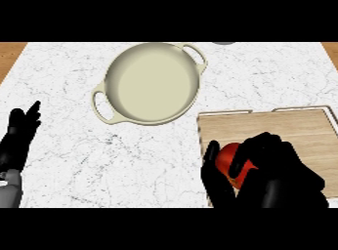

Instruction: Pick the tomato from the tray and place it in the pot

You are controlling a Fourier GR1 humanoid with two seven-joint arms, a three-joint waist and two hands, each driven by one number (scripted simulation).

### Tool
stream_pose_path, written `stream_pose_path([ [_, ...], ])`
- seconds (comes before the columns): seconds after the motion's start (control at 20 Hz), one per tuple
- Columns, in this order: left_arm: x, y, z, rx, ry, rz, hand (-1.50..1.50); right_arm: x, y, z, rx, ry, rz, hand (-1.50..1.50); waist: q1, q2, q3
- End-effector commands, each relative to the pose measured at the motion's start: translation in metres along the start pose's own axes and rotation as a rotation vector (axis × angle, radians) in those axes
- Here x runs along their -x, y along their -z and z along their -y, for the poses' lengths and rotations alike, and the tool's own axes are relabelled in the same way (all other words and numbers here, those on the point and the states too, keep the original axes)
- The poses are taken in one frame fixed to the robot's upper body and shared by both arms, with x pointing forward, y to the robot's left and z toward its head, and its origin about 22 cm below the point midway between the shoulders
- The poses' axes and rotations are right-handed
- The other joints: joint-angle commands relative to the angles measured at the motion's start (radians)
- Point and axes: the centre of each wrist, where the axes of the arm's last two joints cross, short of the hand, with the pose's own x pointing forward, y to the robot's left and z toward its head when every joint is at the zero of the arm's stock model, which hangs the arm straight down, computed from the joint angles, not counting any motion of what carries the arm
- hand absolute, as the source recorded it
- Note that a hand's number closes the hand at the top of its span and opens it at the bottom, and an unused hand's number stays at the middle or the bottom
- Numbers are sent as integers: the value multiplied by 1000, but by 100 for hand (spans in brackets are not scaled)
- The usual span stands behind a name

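A red tomato (229,155) rests at the near left of the wooden tray (302,129), mostly covered by my right hand (276,171). That hand's fingers and thumb curl round the tomato from the right and below. The cream pot (152,83), oval with two side handles, stands open on the counter up and left of the tray. My left hand (14,141) rests at the left edge, fingers straight and pointing up, holding nothing.
The white marble counter (129,156) runs between my hands and the pot. Wooden floor shows at the top corners. A small grey object (224,43) peeks in at the far edge to the right of the pot.
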Motion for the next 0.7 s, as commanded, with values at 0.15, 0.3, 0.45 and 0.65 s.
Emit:
stream_pose_path([
  [0.15,-12,3,-6,-3,20,28,0,-46,20,16,-9,-31,-78,150,33,10,1],
  [0.3,-6,-1,11,40,6,24,0,-57,41,17,-43,4,-86,150,48,12,1],
  [0.45,-17,8,11,44,17,53,0,-71,63,9,-66,1,-113,150,51,19,0],
  [0.65,-16,8,8,49,22,50,0,-85,96,-10,-135,9,-188,150,79,24,1],
])
